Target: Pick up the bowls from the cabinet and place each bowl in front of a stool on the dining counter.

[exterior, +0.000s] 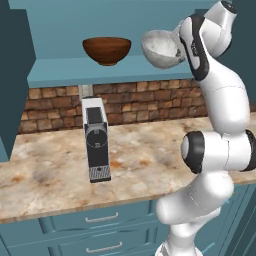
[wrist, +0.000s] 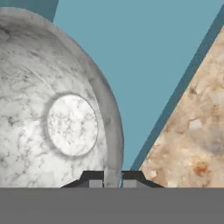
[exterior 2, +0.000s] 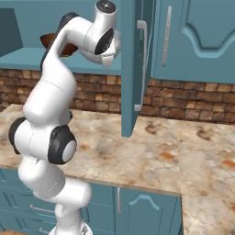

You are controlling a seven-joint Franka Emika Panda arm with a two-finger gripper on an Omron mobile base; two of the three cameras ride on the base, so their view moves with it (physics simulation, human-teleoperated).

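Hand view: gripper (wrist: 113,180) fingers clenched on rim of grey-white marbled bowl (wrist: 57,109), one finger each side of wall | Left base view: marbled bowl (exterior: 159,48) tilted, at right end of cabinet shelf (exterior: 60,70) | wooden bowl (exterior: 107,49) upright on shelf, left of it, apart.

You're in home kitchen: teal wall cabinet (exterior: 100,72), brick backsplash (exterior: 140,102), marbled countertop (exterior: 145,155), coffee machine (exterior: 96,145), drawer units (exterior: 100,225) below.
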